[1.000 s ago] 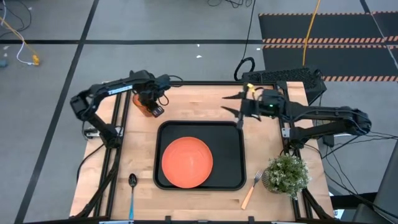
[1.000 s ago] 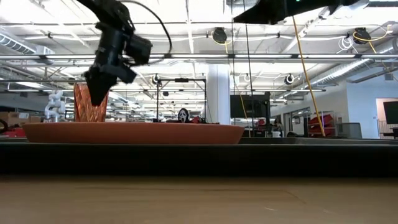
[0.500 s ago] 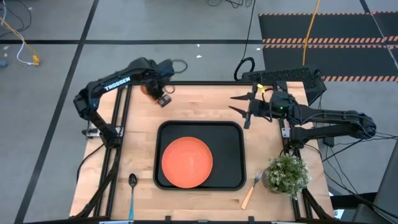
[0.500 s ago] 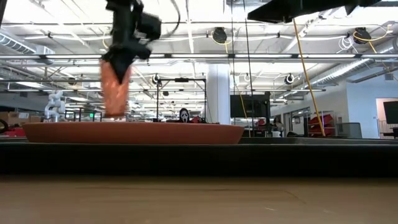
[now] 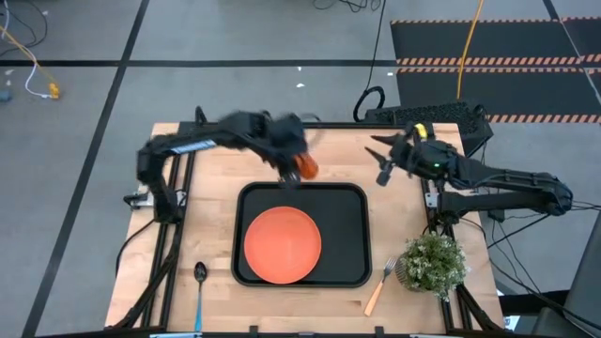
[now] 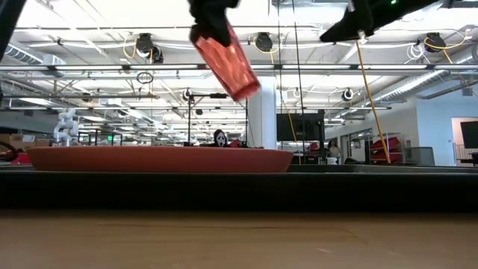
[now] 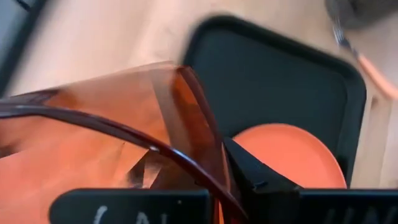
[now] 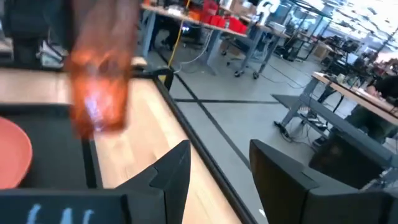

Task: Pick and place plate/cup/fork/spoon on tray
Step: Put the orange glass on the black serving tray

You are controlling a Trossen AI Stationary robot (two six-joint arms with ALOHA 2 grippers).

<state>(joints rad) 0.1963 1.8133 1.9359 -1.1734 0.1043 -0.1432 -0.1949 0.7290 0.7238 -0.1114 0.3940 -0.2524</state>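
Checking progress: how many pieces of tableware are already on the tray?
1. The plate lies on the tray. The cup is in the air in the left gripper; spoon and fork lie on the table.

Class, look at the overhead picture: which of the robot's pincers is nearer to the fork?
The right. The right pincer hangs open above the table's far right part, well beyond the fork. The left pincer, shut on the cup, is over the tray's far rim, farther away.

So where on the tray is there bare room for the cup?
The tray is bare right of the plate, and along its far rim, over which the left gripper holds the cup. The near-left part is filled by the plate.
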